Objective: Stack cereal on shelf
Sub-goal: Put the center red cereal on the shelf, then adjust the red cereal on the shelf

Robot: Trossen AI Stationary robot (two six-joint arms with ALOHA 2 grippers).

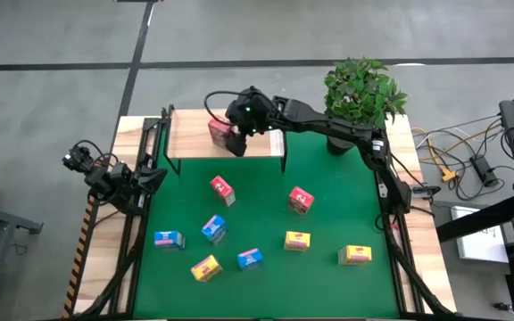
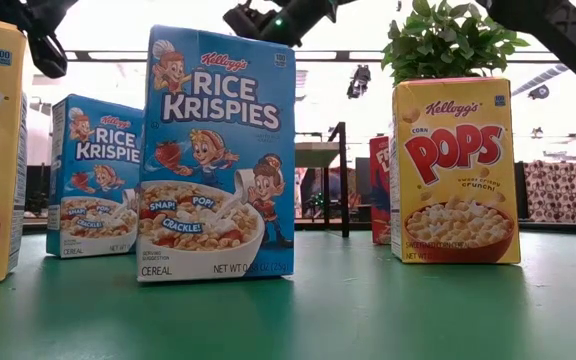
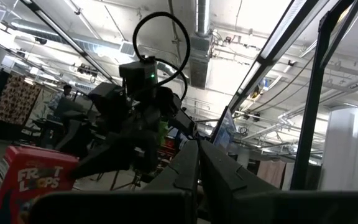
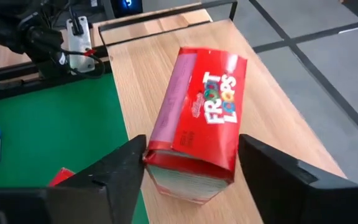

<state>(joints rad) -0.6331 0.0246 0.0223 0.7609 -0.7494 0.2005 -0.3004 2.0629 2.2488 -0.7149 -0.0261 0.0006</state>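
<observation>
A pink-red cereal box [image 4: 197,118] lies on the light wooden shelf [image 1: 186,134] at the table's far left. My right gripper [image 4: 191,155] is open, with a finger on either side of the box's near end. Eight more cereal boxes stand on the green mat: two pink-red [image 1: 221,189] [image 1: 301,200], three blue [image 1: 213,228] [image 1: 169,239] [image 1: 250,259] and three yellow [image 1: 297,240] [image 1: 206,267] [image 1: 355,255]. My left gripper [image 3: 197,165] is shut and waits at the table's left edge. My right gripper comes at the pink-red box slanting down from the table's right. One finger [image 4: 126,168] stands right at a corner of the box's near end [image 4: 146,155]; I cannot tell whether it touches. The other finger [image 4: 272,168] stands right at the box's other side.
A potted plant [image 1: 361,89] stands at the far right of the mat, beside the shelf. The shelf's thin black posts [image 1: 284,152] rise at its corners. In the low view a blue box [image 2: 218,150] and a yellow box [image 2: 455,170] stand close in front.
</observation>
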